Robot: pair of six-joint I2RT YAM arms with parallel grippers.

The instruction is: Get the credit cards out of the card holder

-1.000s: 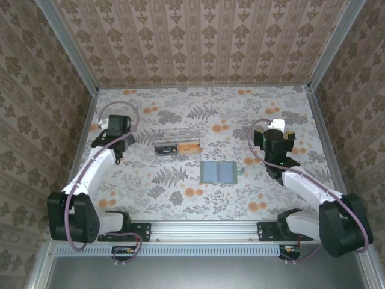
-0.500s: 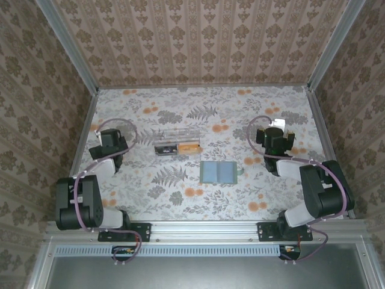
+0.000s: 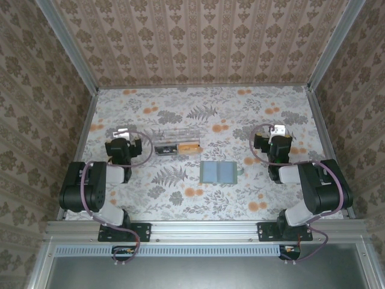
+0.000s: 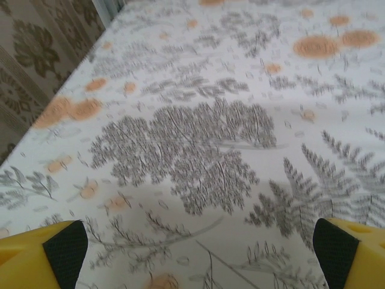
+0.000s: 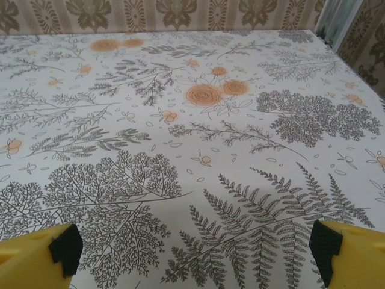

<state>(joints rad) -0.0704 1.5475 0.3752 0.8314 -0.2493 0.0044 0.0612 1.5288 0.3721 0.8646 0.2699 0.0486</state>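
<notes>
Floral table (image 3: 180,102), card holder (image 3: 218,172) lying flat between left gripper (image 3: 124,133) and right gripper (image 3: 278,130), both spread wide, touching nothing.

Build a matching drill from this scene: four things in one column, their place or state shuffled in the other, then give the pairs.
Things
1. card holder
2. clear box
3. left gripper
4. right gripper

Place or state
A. open, over the right side of the table
B. transparent, farther back and left of the card holder
C. grey-green, lying flat mid-table
D. open, over the table's left side

Pairs: 1-C, 2-B, 3-D, 4-A
</notes>
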